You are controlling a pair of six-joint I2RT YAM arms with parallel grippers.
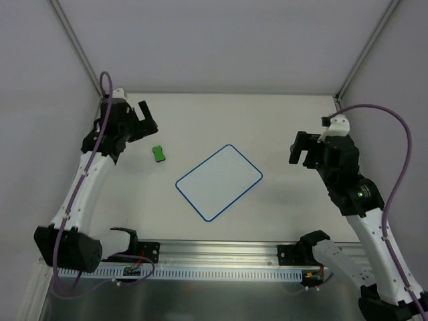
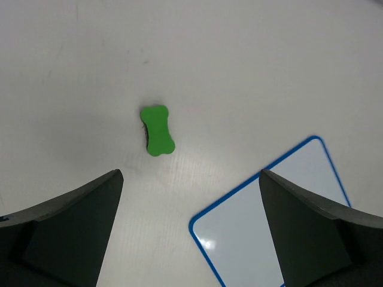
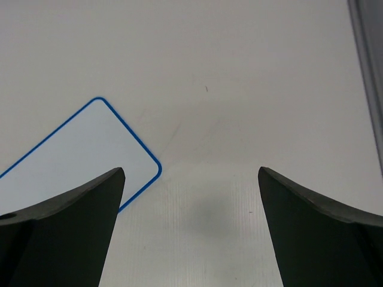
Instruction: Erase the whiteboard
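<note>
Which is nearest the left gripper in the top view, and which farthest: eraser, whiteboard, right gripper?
1. eraser, just beside the left gripper, on the left.
2. whiteboard, mid-table.
3. right gripper, across on the right.

no readable text, labels, numbers anywhere

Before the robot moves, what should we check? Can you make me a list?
1. Left gripper open and holding nothing: ok.
2. Right gripper open and holding nothing: ok.
3. Green eraser lies free on the table, apart from the whiteboard: ok.
4. Whiteboard lies flat, with nothing on top of it: ok.
5. Whiteboard free of scribbles: ok, no marks show in any view.
</note>
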